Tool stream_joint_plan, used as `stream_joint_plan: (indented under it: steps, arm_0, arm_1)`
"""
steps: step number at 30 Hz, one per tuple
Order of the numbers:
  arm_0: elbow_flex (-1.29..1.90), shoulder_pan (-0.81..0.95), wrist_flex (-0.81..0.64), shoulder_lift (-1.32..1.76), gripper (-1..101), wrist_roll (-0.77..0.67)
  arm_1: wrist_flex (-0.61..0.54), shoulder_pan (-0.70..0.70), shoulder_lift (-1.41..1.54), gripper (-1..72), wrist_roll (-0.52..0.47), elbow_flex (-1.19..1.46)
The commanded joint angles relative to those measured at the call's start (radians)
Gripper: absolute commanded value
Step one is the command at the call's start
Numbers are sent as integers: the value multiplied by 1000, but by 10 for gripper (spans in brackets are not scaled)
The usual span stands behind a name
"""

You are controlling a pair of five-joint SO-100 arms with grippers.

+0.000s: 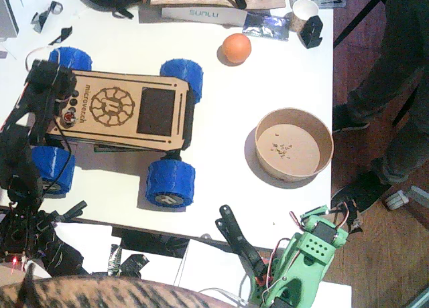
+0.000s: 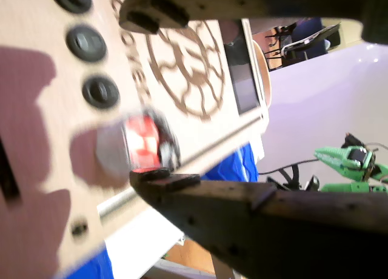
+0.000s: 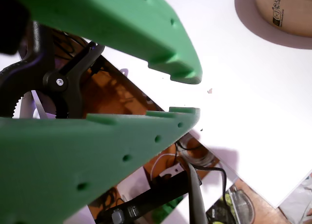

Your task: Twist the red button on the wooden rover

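On the white table [image 1: 268,73], left of centre, sits the wooden rover [image 1: 127,110], plywood deck up, four chunky blue wheels at the corners, gear logo and dark panel facing the fixed camera. Over at its left end, tiny and close to the deck edge: the red button [image 1: 67,117], just below a short row of small black buttons [image 1: 70,107]. Right on top of that end hangs the black left arm, left gripper [image 1: 62,114] down at the deck. Up close in a wrist view, a blurred red button [image 2: 144,143] with a silvery collar, framed by two dark jaws, one above, one below. Lower jaw tip right against the knob's underside, upper jaw well clear of it. Spread wide, then, not clamped on the knob. Three black buttons [image 2: 86,43] lined up beside it, engraved logo beyond.

Down at the bottom right edge of the table, the green right arm, right gripper [image 1: 303,222] parked near the table's front edge, well apart from the rover. In a wrist view, right gripper [image 3: 187,95] with green fingers parted by a narrow gap, nothing between them, bare table beneath.

Right of the rover, a round cardboard bowl [image 1: 293,144] with a few crumbs inside. Above it, an orange ball [image 1: 236,47]. Off the table's right side, a person's legs [image 1: 389,87] and dark shoes.
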Motion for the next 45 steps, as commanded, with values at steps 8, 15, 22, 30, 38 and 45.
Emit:
stream_joint_plan:
  steps: [8, 15, 22, 30, 38, 45]
  arm_0:
    - [-149, 21, 107, -92, 255, -15]
    - [-141, 52, 192, -81, 245, -107]
    - [-109, 77, 215, -23, 237, -120]
    - [141, 78, 26, 126, 264, -120]
    - [141, 64, -40, 43, 290, -103]
    - [92, 63, -32, -20, 288, -103]
  arm_1:
    - [6, 2, 2, 25, -9, -5]
    - [6, 2, 2, 25, -9, -5]
    - [6, 2, 2, 25, -9, -5]
    - [6, 2, 2, 25, -9, -5]
    - [6, 2, 2, 25, -9, -5]
    - [6, 2, 2, 25, -9, -5]
